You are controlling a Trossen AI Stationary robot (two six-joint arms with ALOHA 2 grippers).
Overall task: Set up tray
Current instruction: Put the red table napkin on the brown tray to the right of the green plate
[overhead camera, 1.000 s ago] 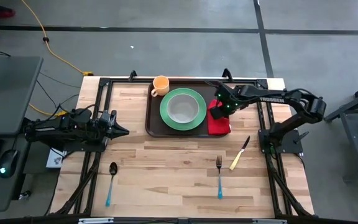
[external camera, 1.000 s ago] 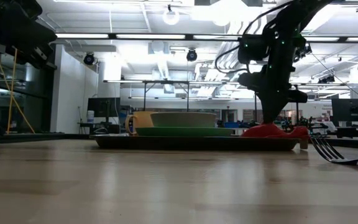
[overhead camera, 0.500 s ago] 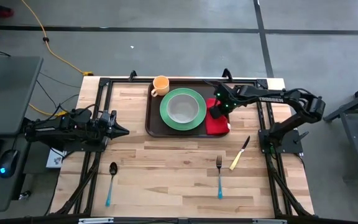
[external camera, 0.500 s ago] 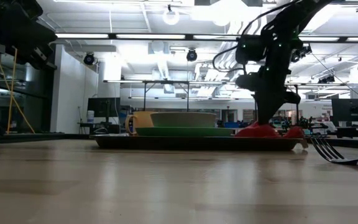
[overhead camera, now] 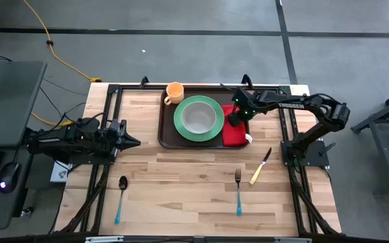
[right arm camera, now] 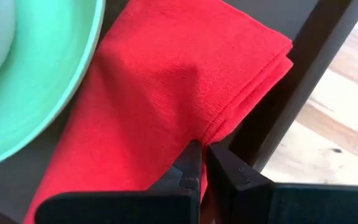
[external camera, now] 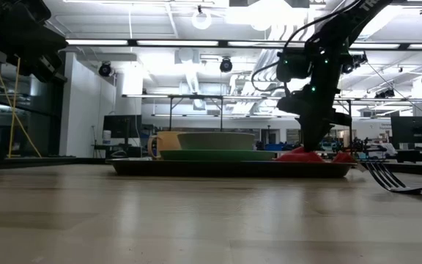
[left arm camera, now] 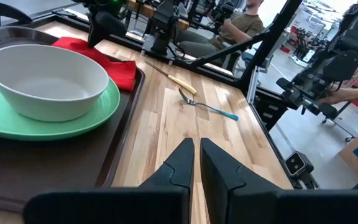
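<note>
The dark brown tray [overhead camera: 167,132] lies at the table's far middle. On it stand a green plate [overhead camera: 198,119] with a white bowl [overhead camera: 198,118] and, at its far left corner, an orange cup [overhead camera: 174,92]. A red napkin [overhead camera: 238,133] lies flat on the tray's right end, between the plate and the rim. My right gripper [overhead camera: 234,121] stands over the napkin, shut on it. My left gripper [overhead camera: 136,142] waits slightly open, clear of everything, above the table's left side. My right gripper pinches a raised fold of the napkin [right arm camera: 211,132] between its two fingers, near the napkin's edge beside the tray rim [right arm camera: 291,106]. The fingers come steeply from above. The rest of the napkin lies flat on the tray, with a crease running up to the fingers.
On the bare wood near the front lie a fork [overhead camera: 238,192], a yellow-handled knife [overhead camera: 260,167] and a spoon [overhead camera: 121,199]. The arms' black frames stand at the table's left and right sides.
My right gripper, still shut on the napkin, has gone a little toward the table's far edge. It has dragged the napkin along the tray toward the plate.
</note>
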